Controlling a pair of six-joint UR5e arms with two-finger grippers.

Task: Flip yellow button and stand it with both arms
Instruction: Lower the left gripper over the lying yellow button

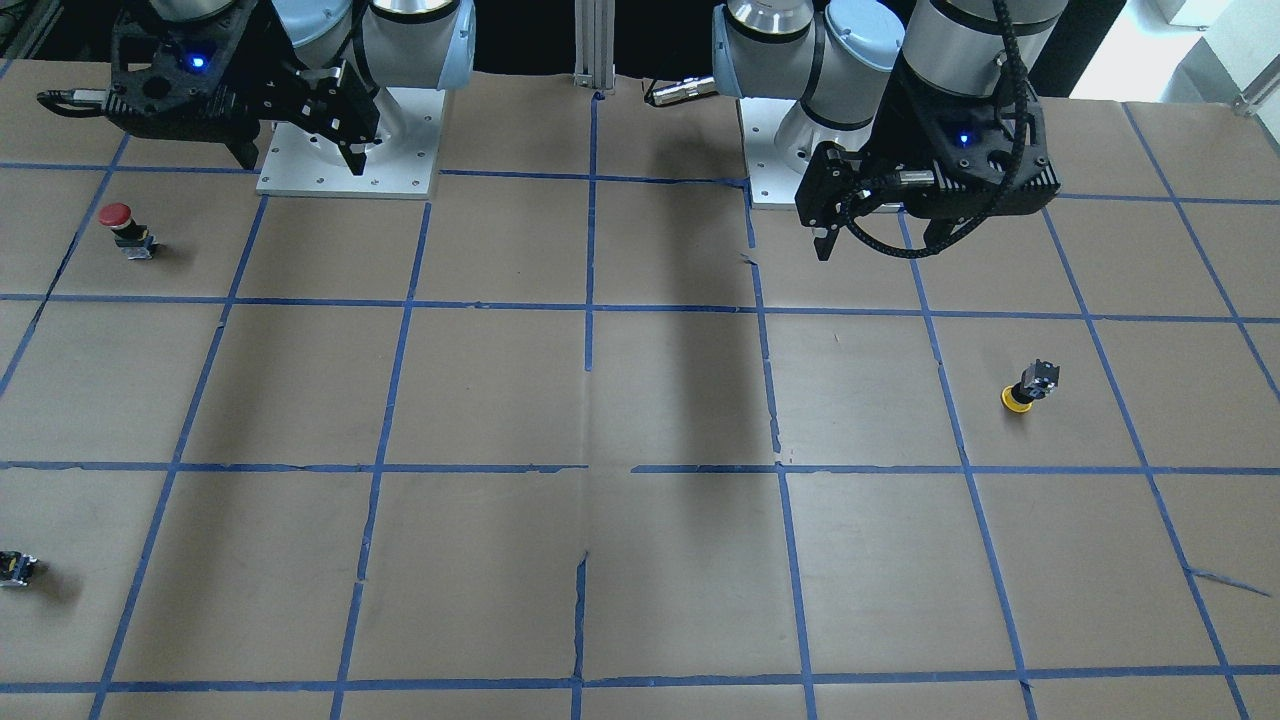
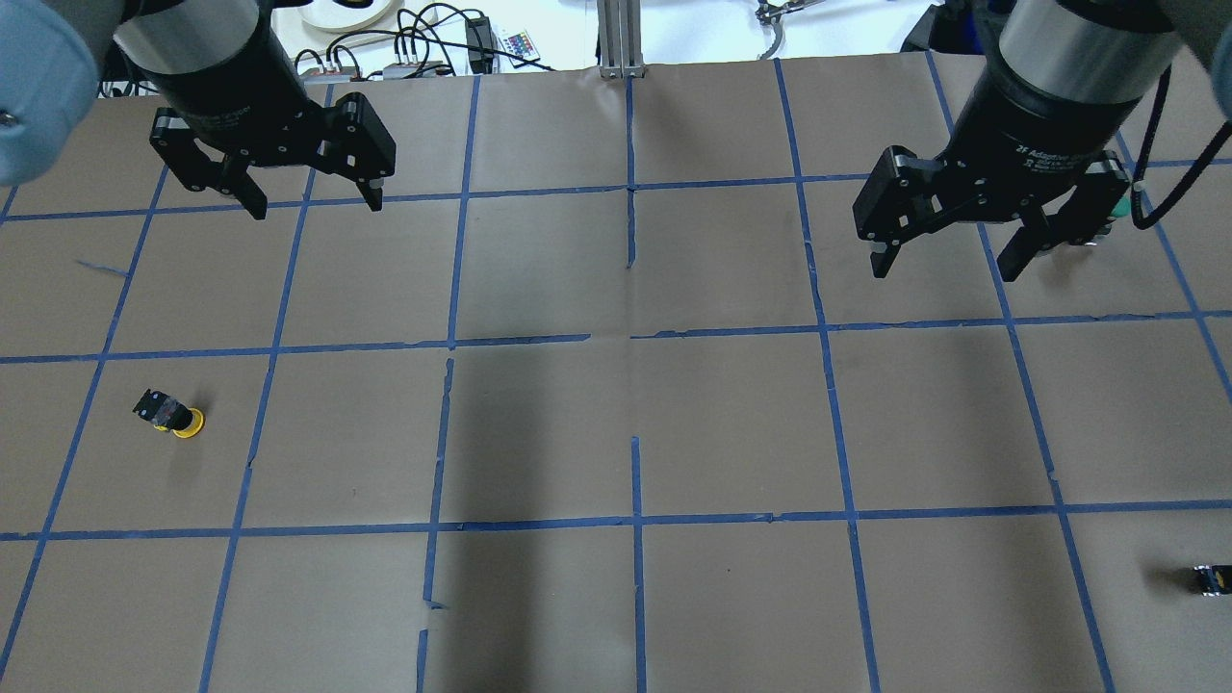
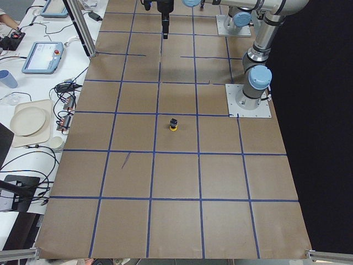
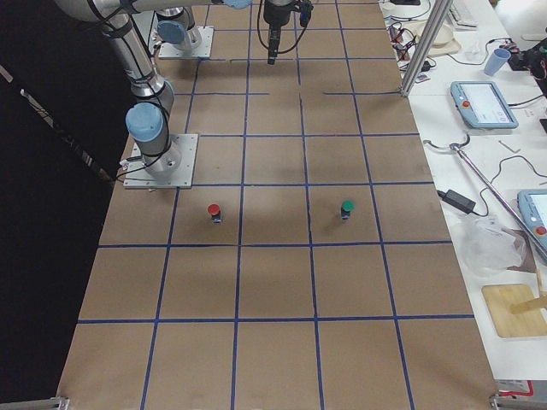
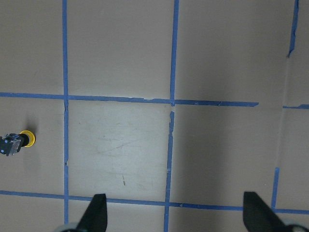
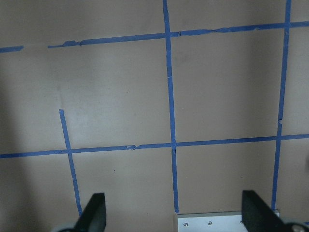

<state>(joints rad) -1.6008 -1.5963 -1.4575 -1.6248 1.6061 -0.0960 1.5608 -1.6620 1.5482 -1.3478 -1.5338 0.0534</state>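
The yellow button (image 1: 1028,387) rests on the brown paper with its yellow cap down and its black body tilted upward; it also shows in the overhead view (image 2: 173,416), the exterior left view (image 3: 173,125) and at the left edge of the left wrist view (image 5: 17,141). My left gripper (image 2: 317,208) hangs open and empty high above the table, well apart from the button; it also shows in the front-facing view (image 1: 875,248) and the left wrist view (image 5: 176,215). My right gripper (image 2: 943,271) is open and empty over the other half, seen too in the front-facing view (image 1: 300,163).
A red-capped button (image 1: 125,228) stands near the right arm's white base plate (image 1: 400,170). A green-capped button (image 4: 347,208) stands farther out. Its small black body shows at the front-facing view's edge, the cap out of frame. Blue tape lines grid the paper.
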